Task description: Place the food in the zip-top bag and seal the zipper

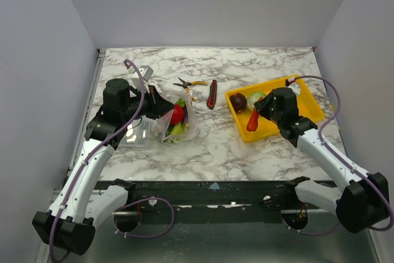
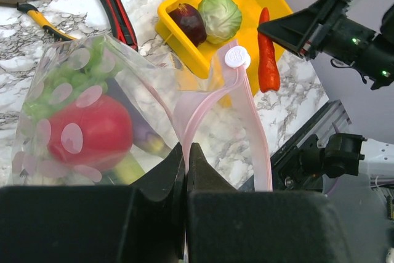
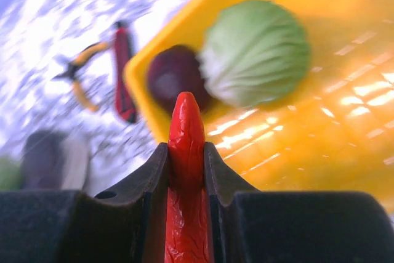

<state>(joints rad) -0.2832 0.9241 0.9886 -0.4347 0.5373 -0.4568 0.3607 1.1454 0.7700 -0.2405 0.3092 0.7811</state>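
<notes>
The clear zip-top bag (image 1: 177,124) lies at centre left and holds red, green and purple toy pieces (image 2: 92,133). My left gripper (image 2: 186,152) is shut on the pink zipper strip (image 2: 197,106) at the bag's mouth, holding it open; the white slider (image 2: 237,57) shows on the strip. My right gripper (image 3: 186,152) is shut on the red chili (image 3: 186,146) and holds it above the yellow tray (image 1: 308,106); the chili also shows in the top view (image 1: 252,119). The green cabbage (image 3: 255,50) and the maroon round piece (image 3: 172,78) lie in the tray.
Yellow-handled pliers (image 1: 189,83) and a red-and-black utility knife (image 1: 212,93) lie between the bag and the tray. A rigid clear box (image 1: 136,133) sits left of the bag, under my left arm. My left wrist camera (image 1: 145,71) is at the back left.
</notes>
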